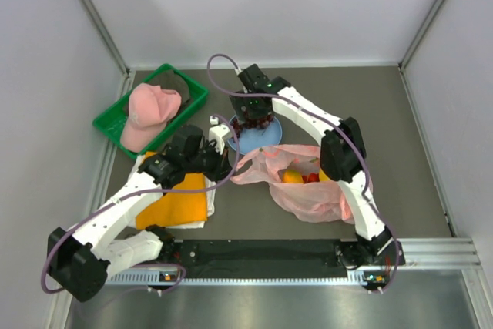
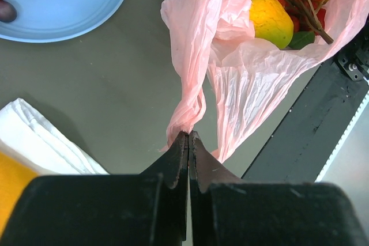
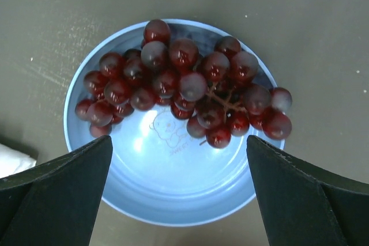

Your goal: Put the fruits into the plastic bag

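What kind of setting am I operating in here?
Probably a lab robot test cell, not a kitchen: blank white panel walls box in a grey table, and the grapes on the plate look like toys.

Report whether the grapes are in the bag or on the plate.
On the blue plate: the grapes lie bunched there beneath the open right tool, outside the plastic bag.

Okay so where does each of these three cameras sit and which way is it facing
Top external: above and behind the bases, looking down at the table; left arm and right arm show.
Left wrist: on the left arm, looking along the shut left gripper at the pinched plastic bag.
Right wrist: over the plate, facing down at a slant at the grapes; open right gripper frames the lower corners.
Shared: both wrist views catch the plate.
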Controlling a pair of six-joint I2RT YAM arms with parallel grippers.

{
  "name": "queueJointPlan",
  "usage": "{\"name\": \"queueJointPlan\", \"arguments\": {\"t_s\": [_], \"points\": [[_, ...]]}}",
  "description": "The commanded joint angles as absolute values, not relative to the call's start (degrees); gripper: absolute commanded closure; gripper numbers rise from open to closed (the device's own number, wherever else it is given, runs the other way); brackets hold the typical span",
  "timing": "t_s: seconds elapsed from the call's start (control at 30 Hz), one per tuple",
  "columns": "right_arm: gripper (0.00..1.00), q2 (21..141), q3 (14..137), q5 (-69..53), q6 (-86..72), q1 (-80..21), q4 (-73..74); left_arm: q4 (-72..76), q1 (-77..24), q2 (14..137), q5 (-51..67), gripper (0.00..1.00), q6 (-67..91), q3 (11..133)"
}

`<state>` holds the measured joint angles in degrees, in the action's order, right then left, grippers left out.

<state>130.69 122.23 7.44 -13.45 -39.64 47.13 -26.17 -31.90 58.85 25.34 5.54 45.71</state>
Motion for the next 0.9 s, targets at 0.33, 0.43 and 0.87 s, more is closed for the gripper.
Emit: {"name": "queueJointPlan", "arguments": {"t_s": [0.33, 0.43, 0.87], "points": [[0.01, 138.25, 130.25, 5.36, -14.41, -38.06, 48.24, -25.22, -31.73, 57.22, 27.33, 1.00, 4.83, 45.88], [0.02, 140.01, 130.78, 5.88, -14.33, -38.06, 49.30, -25.23, -31.64, 57.04, 27.42, 1.00, 4.83, 45.97], [0.51, 137.29, 125.87, 5.01, -15.38, -37.97, 45.71, -24.78, -31.73, 56.69, 28.39, 1.00, 4.92, 45.79]]}}
